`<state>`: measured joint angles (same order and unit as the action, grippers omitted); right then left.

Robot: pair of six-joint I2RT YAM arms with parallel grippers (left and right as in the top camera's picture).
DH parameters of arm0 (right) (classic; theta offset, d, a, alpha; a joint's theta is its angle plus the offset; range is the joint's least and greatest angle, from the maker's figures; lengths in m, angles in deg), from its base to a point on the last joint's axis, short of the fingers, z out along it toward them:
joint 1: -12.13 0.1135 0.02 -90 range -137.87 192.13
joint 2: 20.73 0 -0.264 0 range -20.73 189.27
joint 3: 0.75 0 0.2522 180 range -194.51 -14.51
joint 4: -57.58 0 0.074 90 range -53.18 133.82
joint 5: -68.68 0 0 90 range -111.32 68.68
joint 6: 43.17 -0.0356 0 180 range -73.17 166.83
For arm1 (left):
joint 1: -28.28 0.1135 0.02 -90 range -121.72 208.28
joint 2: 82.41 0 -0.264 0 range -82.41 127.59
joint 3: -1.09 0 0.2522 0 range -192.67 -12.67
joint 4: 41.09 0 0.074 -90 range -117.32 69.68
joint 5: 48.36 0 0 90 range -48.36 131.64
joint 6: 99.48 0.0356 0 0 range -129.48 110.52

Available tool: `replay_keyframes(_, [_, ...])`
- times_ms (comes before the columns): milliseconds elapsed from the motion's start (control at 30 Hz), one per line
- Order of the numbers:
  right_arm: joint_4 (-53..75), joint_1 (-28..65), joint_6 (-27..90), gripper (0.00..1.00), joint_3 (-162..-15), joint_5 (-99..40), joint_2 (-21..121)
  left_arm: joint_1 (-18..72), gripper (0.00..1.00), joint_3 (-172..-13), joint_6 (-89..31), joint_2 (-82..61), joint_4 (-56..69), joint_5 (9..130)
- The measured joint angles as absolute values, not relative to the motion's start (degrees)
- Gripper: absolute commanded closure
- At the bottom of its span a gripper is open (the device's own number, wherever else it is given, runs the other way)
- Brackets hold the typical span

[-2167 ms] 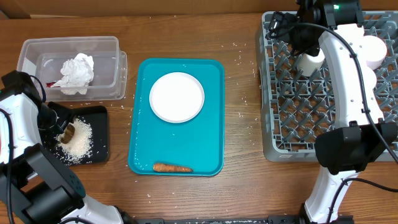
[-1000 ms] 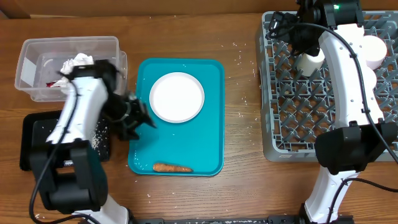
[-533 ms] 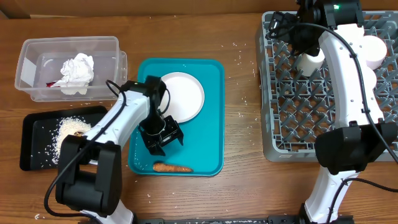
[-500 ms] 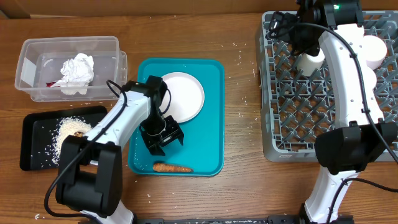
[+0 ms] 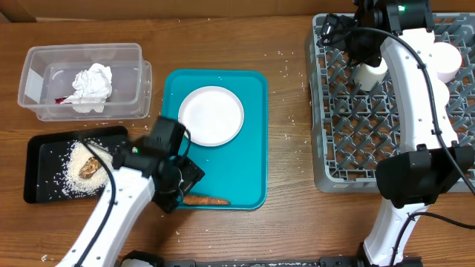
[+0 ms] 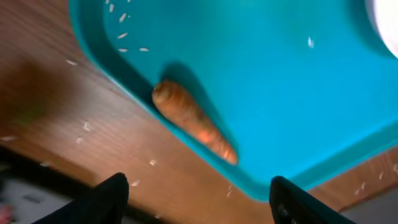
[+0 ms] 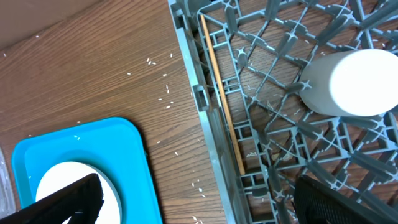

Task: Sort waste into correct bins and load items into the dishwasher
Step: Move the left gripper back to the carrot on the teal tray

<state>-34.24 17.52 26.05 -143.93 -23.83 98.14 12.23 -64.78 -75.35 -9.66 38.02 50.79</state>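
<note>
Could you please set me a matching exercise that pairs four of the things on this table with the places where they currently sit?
Things:
1. carrot piece
2. crumpled tissue
3. rice grains
4. white cup

Places:
A. inside the clear tub
B. in the grey dish rack
C. on the teal tray, near its front edge
D. heaped on the black tray

Right pairs: 1-C, 2-A, 3-D, 4-B.
</note>
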Motion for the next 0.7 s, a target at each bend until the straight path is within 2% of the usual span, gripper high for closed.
replay_keyframes(167, [-34.3, 17.5, 26.0, 0.00, -143.9, -23.9, 98.1, 12.2, 0.25, -57.6, -81.2, -10.1, 26.5, 53.0])
replay_keyframes(300, [-34.3, 17.5, 26.1, 0.00, -143.9, -23.8, 98.1, 12.2, 0.28, -56.8, -83.4, -9.8, 21.8, 55.0])
replay_keyframes(700, [-34.3, 17.5, 26.0, 0.00, -143.9, -23.9, 98.1, 11.0, 0.32, -56.5, -88.1, -3.5, 21.6, 57.4])
